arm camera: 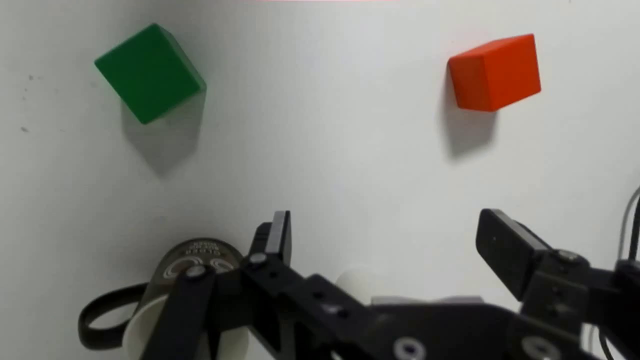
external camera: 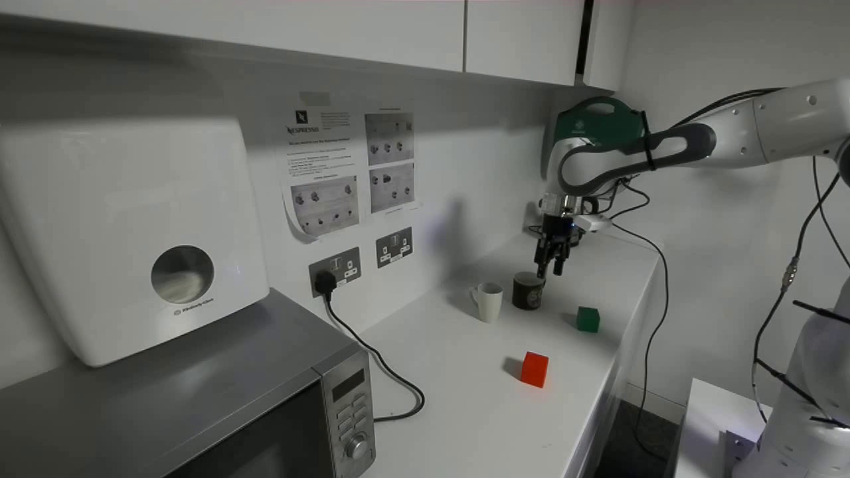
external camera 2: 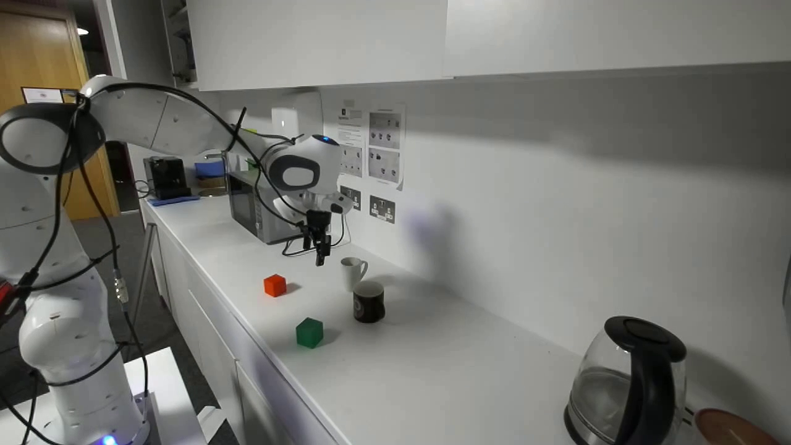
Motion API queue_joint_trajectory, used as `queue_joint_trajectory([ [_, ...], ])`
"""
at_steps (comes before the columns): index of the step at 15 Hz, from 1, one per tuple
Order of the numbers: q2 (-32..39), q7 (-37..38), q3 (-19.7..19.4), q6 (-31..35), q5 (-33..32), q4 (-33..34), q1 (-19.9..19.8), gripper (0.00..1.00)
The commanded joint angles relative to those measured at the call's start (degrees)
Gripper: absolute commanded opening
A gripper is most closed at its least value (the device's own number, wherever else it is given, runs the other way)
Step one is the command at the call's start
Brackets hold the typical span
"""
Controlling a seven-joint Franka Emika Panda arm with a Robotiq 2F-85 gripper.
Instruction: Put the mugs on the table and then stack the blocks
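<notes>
Gripper [arm camera: 385, 237] stands wide apart, holding nothing. Wrist view: dark mug [arm camera: 172, 270] between its 8 and 9 o'clock, handle likewise; green block [arm camera: 150, 75] at 10, red block [arm camera: 495, 75] at 2. White mug [external camera: 491, 304] upright on table [external camera: 465, 411], handle toward 9 in an exterior view.

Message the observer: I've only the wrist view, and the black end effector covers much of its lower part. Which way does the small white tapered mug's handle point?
Observer: It points toward the flat white wall in both exterior views.
Operator: Am I touching that white mug?
Observer: No. In an exterior view the black end effector hangs clear of it, above the smooth white countertop.
Operator: Anything on that surface beyond my picture?
Observer: Yes, a clear glass kettle with a black lid and handle.
</notes>
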Motion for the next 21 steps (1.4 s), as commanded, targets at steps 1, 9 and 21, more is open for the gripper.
queue_joint_trajectory([
  [1, -4.00, -3.49, -1.77, 0.70, 0.65, -6.57, -1.47, 1.00],
  [9, -2.51, -10.84, -5.66, 1.31, -4.50, -9.71, -4.42, 1.00],
  [21, 2.52, -30.56, -8.11, 3.69, -7.55, -10.34, -5.43, 1.00],
])
